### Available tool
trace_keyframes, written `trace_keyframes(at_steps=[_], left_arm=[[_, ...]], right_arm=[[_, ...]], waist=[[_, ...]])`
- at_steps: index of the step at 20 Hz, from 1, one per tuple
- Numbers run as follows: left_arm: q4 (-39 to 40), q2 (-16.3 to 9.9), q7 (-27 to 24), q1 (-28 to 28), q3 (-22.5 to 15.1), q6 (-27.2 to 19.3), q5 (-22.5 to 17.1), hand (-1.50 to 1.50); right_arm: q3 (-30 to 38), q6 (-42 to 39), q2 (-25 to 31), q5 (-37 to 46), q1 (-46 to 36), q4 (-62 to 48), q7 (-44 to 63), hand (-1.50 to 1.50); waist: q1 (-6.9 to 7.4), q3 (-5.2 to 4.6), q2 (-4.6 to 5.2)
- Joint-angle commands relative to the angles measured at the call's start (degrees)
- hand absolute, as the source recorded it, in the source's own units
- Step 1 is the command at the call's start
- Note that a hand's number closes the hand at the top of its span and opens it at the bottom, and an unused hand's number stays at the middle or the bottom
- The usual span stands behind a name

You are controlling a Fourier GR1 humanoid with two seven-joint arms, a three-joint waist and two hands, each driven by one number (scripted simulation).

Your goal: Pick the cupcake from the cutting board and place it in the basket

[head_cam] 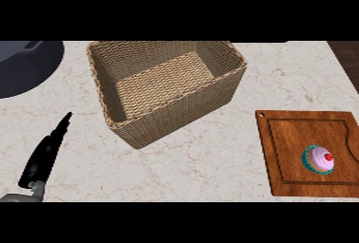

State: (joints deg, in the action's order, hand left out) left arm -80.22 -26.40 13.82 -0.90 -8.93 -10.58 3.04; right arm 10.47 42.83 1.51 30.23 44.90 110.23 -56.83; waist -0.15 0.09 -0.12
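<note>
My fingers (60,128) on the left hand (43,159) are stretched out straight and slack, holding nothing, pointing up and away over the pale marble counter (203,156) at the lower left of the head view. My right hand does not show anywhere.

Nearest to me on the right lies the wooden cutting board (280,156), flat on the counter, its right side cut off by the view's edge. A groove runs round its face and a small hole sits in its far left corner. The cupcake (319,159) is on the board, toward its right side: pink frosting, a red cherry on top, a teal wrapper round it. It looks tipped, its top turned to the right.

Between my left hand and the board is a bare stretch of counter. Farther off, in the middle, stands the woven basket (172,111), square and turned at an angle, its near corner pointing toward me. Its walls are tall and its woven floor shows inside, with nothing in it. It stands well apart from the board and from my hand.

At the far left corner a dark grey rounded object (24,66) lies partly out of view; I cannot tell what it is.
</note>
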Motion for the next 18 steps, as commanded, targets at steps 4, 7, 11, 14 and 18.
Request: trace_keyframes(at_steps=[4,7,11,14,18], left_arm=[[2.9,2.3,-0.3,-2.3,1.4,1.5,2.5,0.00],[0.7,3.4,-1.0,0.6,1.3,1.5,3.5,0.00],[2.2,2.1,-2.4,1.0,4.7,4.4,2.6,0.00],[1.7,4.0,-0.1,-2.0,4.4,3.5,4.5,0.00],[-0.8,5.1,0.0,1.2,3.7,3.0,5.2,0.00]], right_arm=[[-6.8,4.0,-1.5,8.1,0.6,2.4,5.7,-1.50],[-5.6,5.5,-1.5,9.8,-3.3,-3.7,5.7,-1.50],[-0.7,-0.3,-0.4,9.2,-7.6,-3.9,8.3,-1.50],[-1.1,1.7,-1.5,13.1,-12.0,-9.3,10.0,-1.50],[0.1,0.1,-1.1,16.8,-13.1,-7.7,15.3,-1.50]], waist=[[-0.22,-0.12,0.15],[0.01,-0.09,0.12],[0.11,-0.10,0.12],[0.12,-0.09,0.14],[0.49,-0.10,0.18]])
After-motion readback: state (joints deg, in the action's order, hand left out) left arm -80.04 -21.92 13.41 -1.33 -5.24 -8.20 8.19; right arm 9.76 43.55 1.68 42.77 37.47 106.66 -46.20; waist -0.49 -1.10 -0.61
